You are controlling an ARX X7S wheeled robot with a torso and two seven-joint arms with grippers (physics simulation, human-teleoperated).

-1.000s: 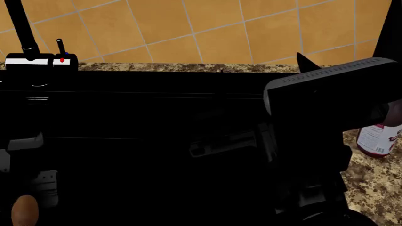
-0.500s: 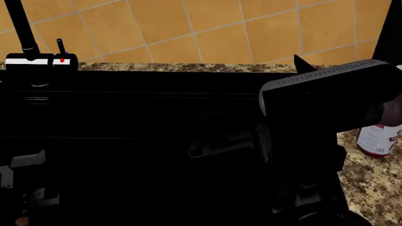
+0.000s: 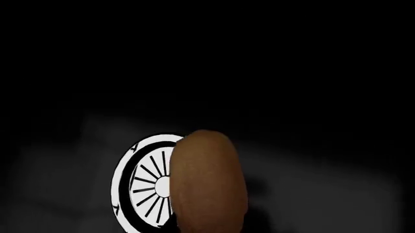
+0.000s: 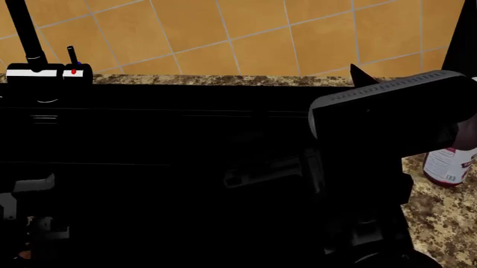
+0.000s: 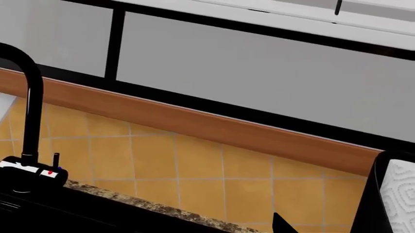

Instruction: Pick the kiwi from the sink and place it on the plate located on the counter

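In the left wrist view the brown kiwi point(image 3: 207, 182) stands close to the camera, above the white slotted drain point(image 3: 139, 182) in the floor of the black sink. The fingers are lost in the dark. In the head view my left gripper point(image 4: 33, 223) is at the lower left inside the sink point(image 4: 186, 139), and only a sliver of the kiwi point(image 4: 24, 255) shows beneath it. My right gripper point(image 4: 360, 75) is raised over the sink's right side, with one dark fingertip point(image 5: 282, 224) showing. The plate is out of view.
The black faucet point(image 4: 26, 33) stands at the sink's back left before the orange tiled wall. The granite counter point(image 4: 439, 223) lies to the right and carries a red-labelled bottle point(image 4: 451, 164). A paper towel roll point(image 5: 399, 199) shows in the right wrist view.
My left gripper and the kiwi have moved together down toward the head view's bottom edge, so the kiwi has almost left that view. The right arm has barely shifted.
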